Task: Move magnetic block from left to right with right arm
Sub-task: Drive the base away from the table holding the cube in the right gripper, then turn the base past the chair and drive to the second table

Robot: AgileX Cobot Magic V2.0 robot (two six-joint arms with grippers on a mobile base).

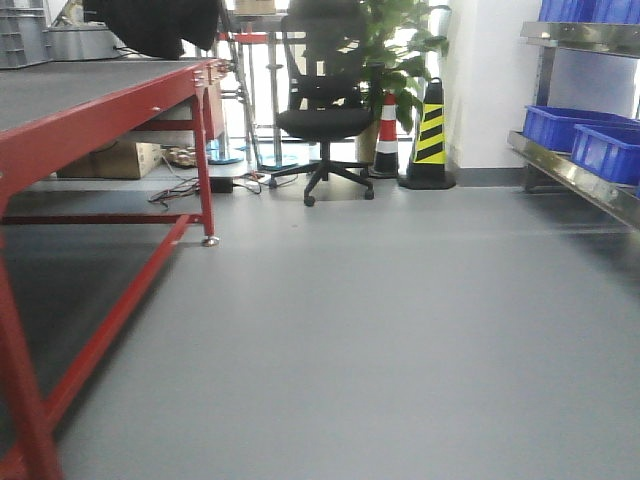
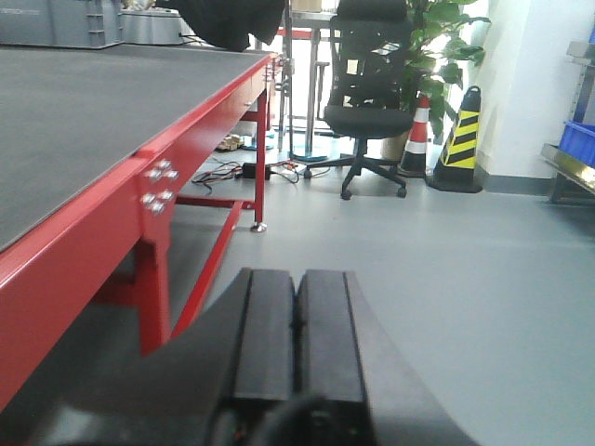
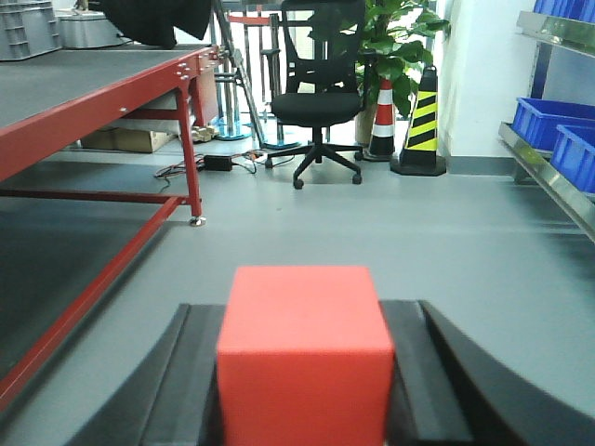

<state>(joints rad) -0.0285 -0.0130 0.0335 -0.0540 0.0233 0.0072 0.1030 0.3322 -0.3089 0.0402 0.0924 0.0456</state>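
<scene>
One small matte red cube, the magnetic block [image 3: 305, 348], is visible, and only the right wrist view shows it. It sits between the two black fingers of the right gripper [image 3: 305, 316], which is clamped on its sides, with grey floor beyond.

Only the left wrist view shows the left gripper [image 2: 297, 288]. Its two black fingers [image 2: 265, 334] are pressed flat together with nothing between them.

The front view shows neither gripper nor the block. Ahead of both grippers and to their left stands one red metal-framed table with a dark grey top [image 1: 100, 95]. Farther ahead is one black mesh office chair [image 1: 325, 90], and just right of it are two traffic cones, one red-and-white [image 1: 387, 135] and one black-and-yellow [image 1: 431, 130]. All three views show these.

The front view and the right wrist view show two blue plastic bins [image 1: 555, 125] on a steel shelf to the far right.
</scene>
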